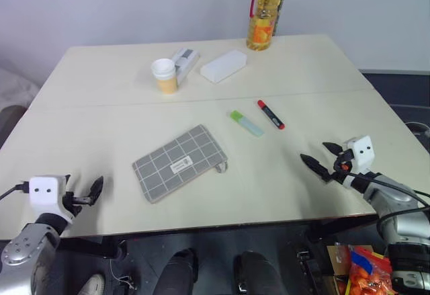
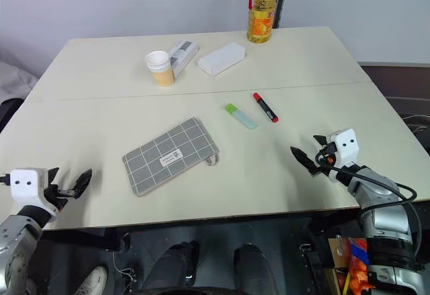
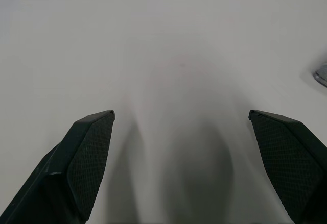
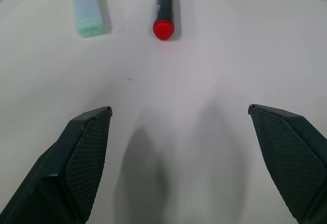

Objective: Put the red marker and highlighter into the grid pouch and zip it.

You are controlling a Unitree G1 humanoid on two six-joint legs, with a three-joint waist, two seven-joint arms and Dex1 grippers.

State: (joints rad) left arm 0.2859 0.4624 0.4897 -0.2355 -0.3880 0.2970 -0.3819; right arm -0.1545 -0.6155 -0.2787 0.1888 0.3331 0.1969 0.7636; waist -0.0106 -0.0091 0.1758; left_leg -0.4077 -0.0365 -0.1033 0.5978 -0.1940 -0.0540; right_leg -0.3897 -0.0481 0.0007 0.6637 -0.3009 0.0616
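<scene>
Nothing looks done yet: the red marker [image 1: 271, 114] and the highlighter [image 1: 246, 123] lie side by side on the table [image 1: 101, 134], apart from the grid pouch [image 1: 179, 162] nearer the robot, while the left gripper [image 1: 94, 193] and right gripper [image 1: 321, 158] hover spread wide and empty-handed.

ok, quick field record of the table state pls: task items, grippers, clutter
red marker: lying flat on the table, beside the highlighter, apart from it
highlighter: lying flat, between marker and pouch, untouched
grid pouch: flat on the table, nearer the robot's left; whether the zip is open cannot be told
left gripper: open, empty, over the table's near edge
right gripper: open, empty, pointed toward marker and highlighter, short of both
clutter: paper cup, white box, oil bottle at the far side
progress: nothing in the pouch yet
</scene>
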